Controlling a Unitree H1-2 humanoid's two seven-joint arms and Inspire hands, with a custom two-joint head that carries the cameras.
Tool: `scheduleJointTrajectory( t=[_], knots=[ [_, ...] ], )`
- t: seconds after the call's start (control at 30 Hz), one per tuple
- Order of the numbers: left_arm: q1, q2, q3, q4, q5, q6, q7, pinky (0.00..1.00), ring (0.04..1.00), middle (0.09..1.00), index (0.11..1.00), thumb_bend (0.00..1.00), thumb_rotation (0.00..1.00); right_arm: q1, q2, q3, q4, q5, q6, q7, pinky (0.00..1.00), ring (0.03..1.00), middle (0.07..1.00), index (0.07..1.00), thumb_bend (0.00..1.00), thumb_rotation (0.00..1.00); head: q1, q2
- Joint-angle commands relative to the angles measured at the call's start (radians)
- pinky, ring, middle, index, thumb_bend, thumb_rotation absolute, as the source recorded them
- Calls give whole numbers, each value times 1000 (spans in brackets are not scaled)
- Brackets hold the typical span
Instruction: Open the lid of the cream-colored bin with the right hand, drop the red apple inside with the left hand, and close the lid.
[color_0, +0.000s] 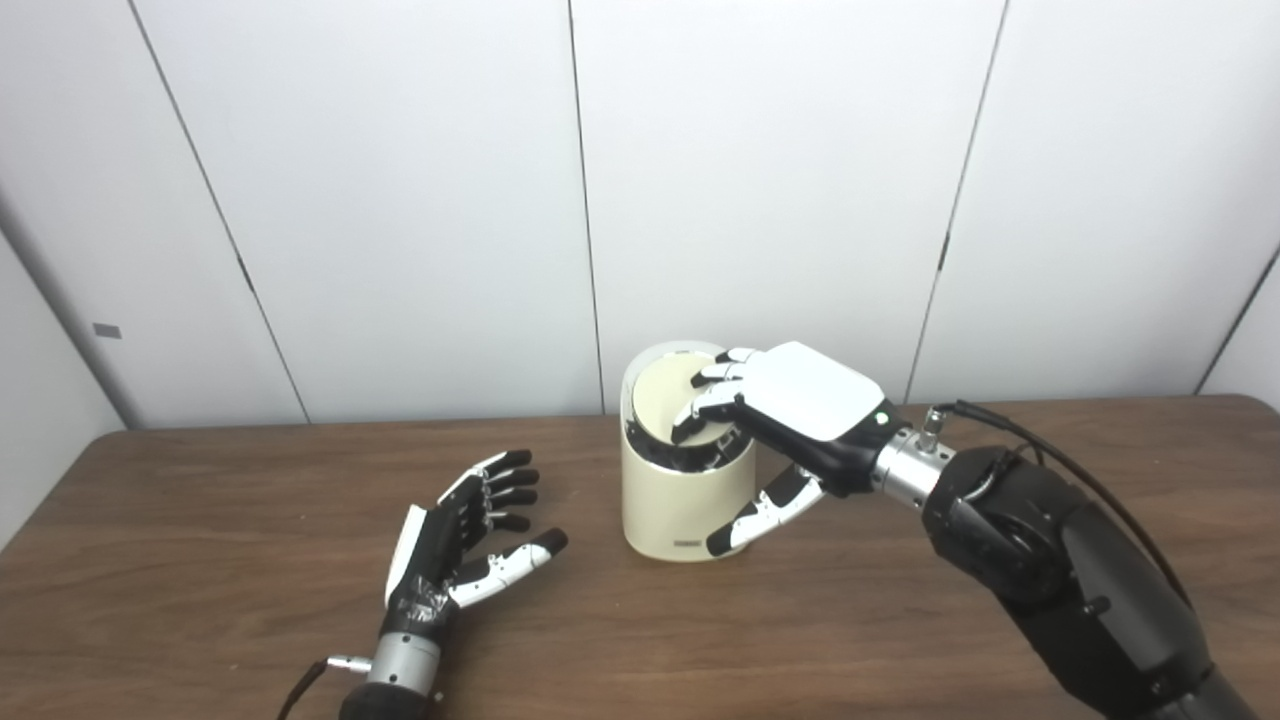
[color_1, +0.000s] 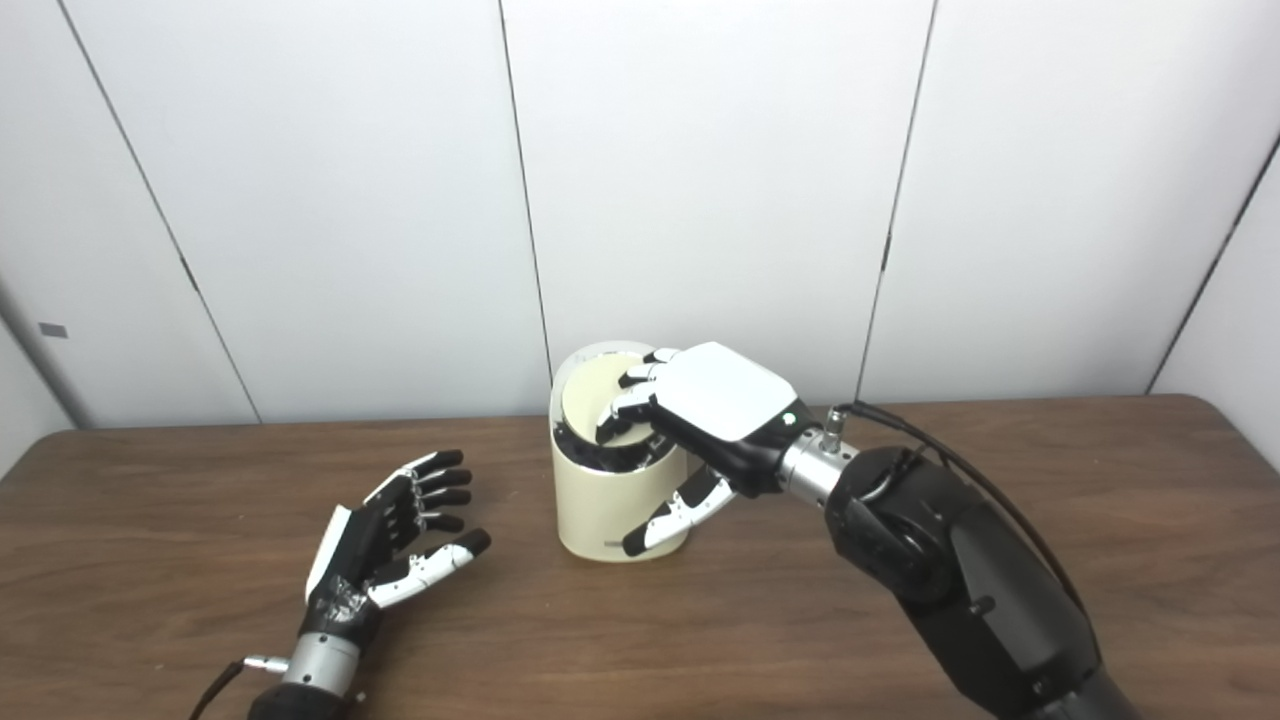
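**Right hand on tilted lid; no apple in view**

The cream-colored bin (color_0: 685, 500) stands just below the centre of the frame on the wooden table (color_0: 200, 600). Its lid (color_0: 663, 400) is a swing disc — it sits tilted in the rim, with the dark inner ring showing along its lower edge. The right hand (color_0: 790, 415) lies over the top from the right: its fingers (color_0: 712, 392) are curled loosely side by side with the tips resting around the lid's middle, while the thumb hangs down the bin's front wall, apart from them. Nothing is pinched.

The left hand (color_1: 385, 540) rests at lower left of the frame, palm facing the bin, fingers spread and slightly bent, holding nothing; it is well apart from the bin.

No red apple is visible on the table or in either hand. Whether it already lies inside the bin cannot be told — the lid and fingers cover the opening.

Judgement: the step in hand is working the lid. It is best done by pressing near the lid's edge rather than its middle, moving slowly, and using the thumb against the wall to steady the light bin so that it neither slides nor tips.
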Motion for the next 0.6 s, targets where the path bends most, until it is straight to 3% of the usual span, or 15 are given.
scheduleJointTrajectory(
  t=[0.0,0.37,0.57],
  knots=[
    [28,-20,-5,-2,1,-7,12,635,736,766,814,805,237,-25,-26,13,-19,-11,2,45,916,870,700,704,671,586,2,2],
    [34,-24,-4,-23,-1,15,10,643,744,766,813,803,232,-55,-51,72,-24,-44,40,178,894,857,708,722,707,735,7,9],
    [36,-23,-3,-24,0,9,10,639,740,764,814,800,235,-53,-54,71,-28,-34,42,179,878,843,707,716,717,726,9,9]
  ],
)
